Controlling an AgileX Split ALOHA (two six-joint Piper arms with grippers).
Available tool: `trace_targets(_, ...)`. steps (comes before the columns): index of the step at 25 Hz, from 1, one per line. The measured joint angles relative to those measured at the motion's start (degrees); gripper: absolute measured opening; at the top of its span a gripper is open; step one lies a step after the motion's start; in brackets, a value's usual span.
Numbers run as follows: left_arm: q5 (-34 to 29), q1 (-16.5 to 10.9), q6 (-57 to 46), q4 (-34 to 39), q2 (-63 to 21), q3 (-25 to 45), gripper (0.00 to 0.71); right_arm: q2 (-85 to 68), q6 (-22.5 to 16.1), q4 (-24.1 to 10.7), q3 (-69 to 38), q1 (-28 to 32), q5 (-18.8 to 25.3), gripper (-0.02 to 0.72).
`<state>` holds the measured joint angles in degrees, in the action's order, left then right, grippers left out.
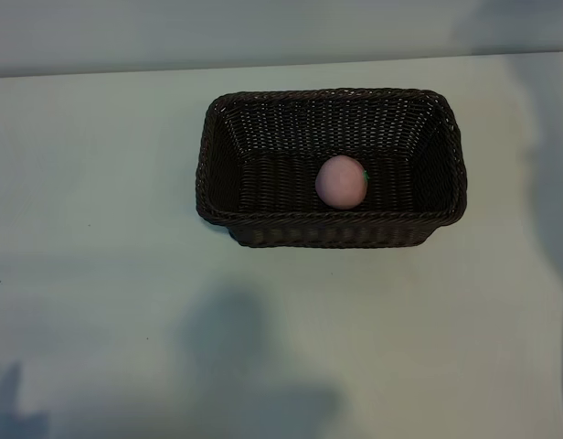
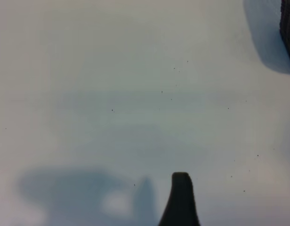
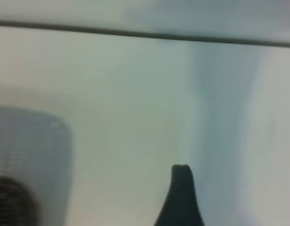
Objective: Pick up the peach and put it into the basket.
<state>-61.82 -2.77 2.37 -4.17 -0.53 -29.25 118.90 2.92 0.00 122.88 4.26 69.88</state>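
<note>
Pale bench (image 1: pixel 99 274), bare apart from arm shadows. Left end effector (image 2: pixel 181 197): one dark fingertip seen in its wrist view, over bare bench beside the basket's corner, holding nothing; spread cannot be told; parked. Basket (image 1: pixel 217 165): dark woven wicker, upright, centre-right. Peach (image 1: pixel 341 181): inside, on the basket floor against the near wall, leaf rightward; placement apparently done. Right end effector (image 3: pixel 181 197): empty, clear of basket; spread cannot be told.

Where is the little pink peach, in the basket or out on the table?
In. The small round pale pink peach rests on the floor of the dark brown woven wicker basket, its walls all around it.
</note>
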Motion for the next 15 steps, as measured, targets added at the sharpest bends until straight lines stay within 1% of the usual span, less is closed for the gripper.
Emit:
trace_targets(2,0.0,0.0,0.0,0.0,0.0,0.0,0.592,0.0,0.24,0.0,-0.18,2.33,0.0,0.568)
trace_targets(7,0.0,0.0,0.0,0.0,0.0,0.0,0.592,-3.43,1.19,2.57,-6.41,6.04,0.01,0.566)
trace_targets(10,0.0,0.0,0.0,0.0,0.0,0.0,0.592,-7.65,1.87,4.14,-11.23,7.19,0.01,0.566)
trace_targets(15,0.0,0.0,0.0,0.0,0.0,0.04,0.592,-17.5,1.97,4.95,-20.08,7.44,0.01,0.564)
